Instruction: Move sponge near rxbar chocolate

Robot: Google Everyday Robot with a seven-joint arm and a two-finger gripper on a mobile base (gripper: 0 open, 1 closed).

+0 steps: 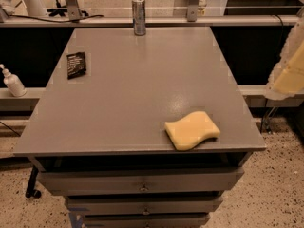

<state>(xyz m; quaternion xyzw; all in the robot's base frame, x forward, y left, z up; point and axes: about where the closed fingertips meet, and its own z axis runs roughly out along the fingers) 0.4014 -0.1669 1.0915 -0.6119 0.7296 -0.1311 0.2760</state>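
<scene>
The sponge [192,130], a pale yellow foam block with wavy edges, lies on the grey table top [142,89] near its front right corner. The rxbar chocolate [76,64], a small flat dark wrapper with faint light print, lies near the table's left edge toward the back. The two are far apart, diagonally across the table. My gripper [289,68] shows only as a blurred pale shape at the right edge of the view, beyond the table's right side and above and to the right of the sponge. It touches neither object.
A silver can [138,16] stands upright at the middle of the table's back edge. A white pump bottle [13,82] stands on a ledge left of the table. Drawers [142,184] sit below the table's front edge.
</scene>
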